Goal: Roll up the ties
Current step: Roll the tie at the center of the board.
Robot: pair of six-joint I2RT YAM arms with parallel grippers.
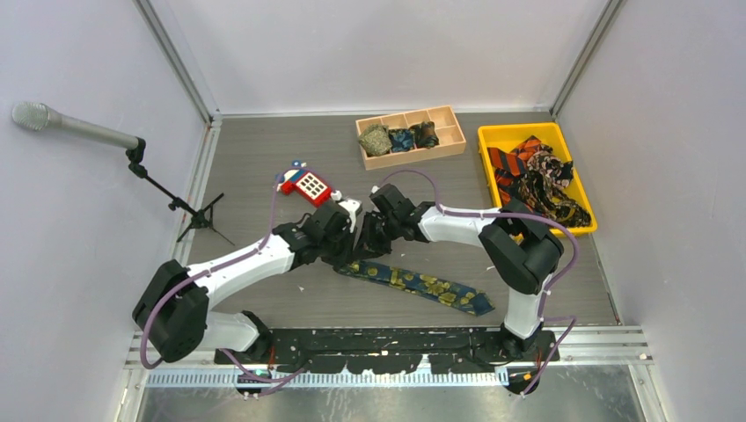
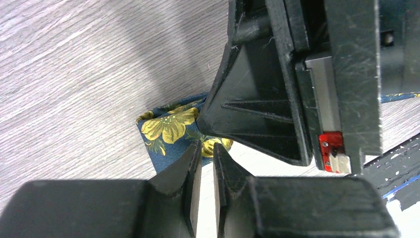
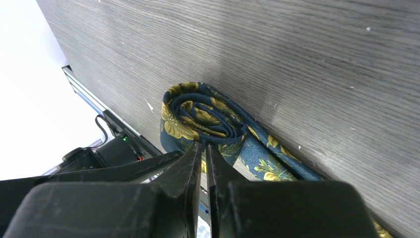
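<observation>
The navy fabric necktie with yellow-gold flowers [image 3: 198,116] lies on the grey wood-grain table [image 3: 307,49]. One end is wound into a small coil and the rest trails straight towards the right arm's base. The right tool [image 3: 204,145] is clamped on the coil's outer wrap, probably so it cannot spring loose. The left tool [image 2: 207,148], fingers almost together, meets the same end; whether it pinches cloth is unclear. Most of the length is not yet rolled.

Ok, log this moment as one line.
step: rolling | navy floral tie: one end coiled, rest flat | left gripper: pinching tie | right gripper: pinching tie
</observation>
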